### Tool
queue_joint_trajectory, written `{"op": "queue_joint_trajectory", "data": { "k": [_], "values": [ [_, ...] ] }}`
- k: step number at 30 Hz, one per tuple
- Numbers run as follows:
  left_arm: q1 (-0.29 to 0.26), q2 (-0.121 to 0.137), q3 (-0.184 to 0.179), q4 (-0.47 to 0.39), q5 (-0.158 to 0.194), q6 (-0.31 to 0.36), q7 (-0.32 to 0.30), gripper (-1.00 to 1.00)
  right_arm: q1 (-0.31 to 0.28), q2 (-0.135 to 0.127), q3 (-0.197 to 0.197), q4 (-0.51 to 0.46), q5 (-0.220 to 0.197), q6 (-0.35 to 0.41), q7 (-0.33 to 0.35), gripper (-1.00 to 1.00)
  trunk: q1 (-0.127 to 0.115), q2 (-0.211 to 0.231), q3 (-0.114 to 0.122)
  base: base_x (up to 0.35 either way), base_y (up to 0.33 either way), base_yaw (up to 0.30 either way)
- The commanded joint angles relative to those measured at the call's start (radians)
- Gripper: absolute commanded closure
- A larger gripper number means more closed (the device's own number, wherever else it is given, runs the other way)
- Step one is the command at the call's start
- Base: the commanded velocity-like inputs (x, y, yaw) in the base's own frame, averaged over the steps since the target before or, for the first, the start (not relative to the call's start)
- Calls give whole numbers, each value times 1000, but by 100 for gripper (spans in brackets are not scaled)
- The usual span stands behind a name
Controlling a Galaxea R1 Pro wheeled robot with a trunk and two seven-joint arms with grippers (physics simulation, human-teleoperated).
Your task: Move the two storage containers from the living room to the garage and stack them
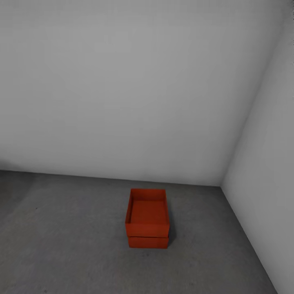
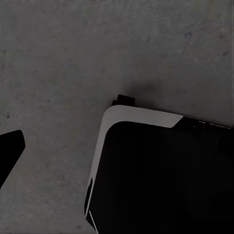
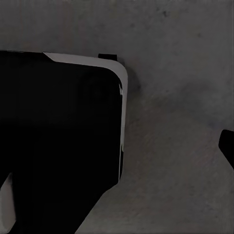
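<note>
Black robot body panel with a pale grey edge band, seen from both wrist cameras.

In the left wrist view a large glossy black body panel (image 2: 161, 180) has a rounded corner trimmed by a light grey band, with a small black tab jutting from its edge; a black pointed gripper finger (image 2: 9, 153) enters at the frame's left edge. The right wrist view shows a matching black panel (image 3: 58, 141), grey-trimmed rounded corner and small black tab.

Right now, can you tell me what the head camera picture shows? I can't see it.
Two orange-red storage containers sit stacked, one on top of the other, on a dark grey concrete floor. They stand near the corner of two plain pale grey walls. The top one is open and looks empty.
</note>
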Motion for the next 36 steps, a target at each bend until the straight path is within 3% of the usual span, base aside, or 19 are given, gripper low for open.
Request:
{"op": "queue_joint_trajectory", "data": {
  "k": [1, 36],
  "values": [
    [-1, 0, -8, 0, 7, -3, 3, -100, -2, 0, 1, 3, 3, -6, -1, -100, 1, -2, 0, 0, 0, 0],
    [-1, 0, -9, 0, 7, -3, 3, -100, -2, 0, 2, 3, 4, -5, -1, -100, 1, -2, 55, 0, 0, 0]
  ]
}}
